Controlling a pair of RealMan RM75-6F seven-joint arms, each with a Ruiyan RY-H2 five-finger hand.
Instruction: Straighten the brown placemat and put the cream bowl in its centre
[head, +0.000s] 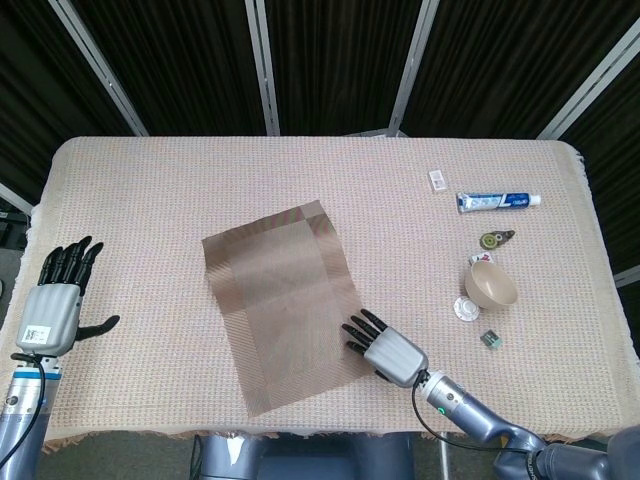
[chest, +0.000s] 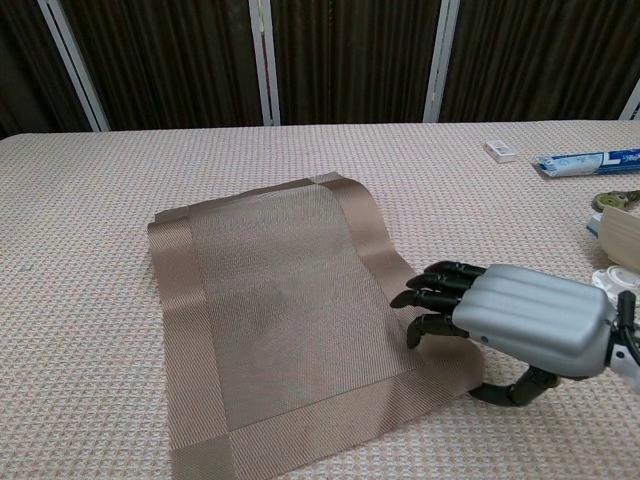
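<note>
The placemat (head: 282, 303) lies skewed on the worktop (head: 150, 190); if the fingertips drag unevenly, I judge its near corner could bunch or fold instead of turning. The right hand (chest: 520, 318) rests its fingertips on that corner, fingers curled down, gripping nothing. The left hand (head: 55, 300) hovers open, well apart. The bowl (head: 491, 284) sits far right.

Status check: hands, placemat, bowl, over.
Right hand on brown placemat near corner; left hand open, idle. Placemat askew. Cream bowl off the mat among clutter.
</note>
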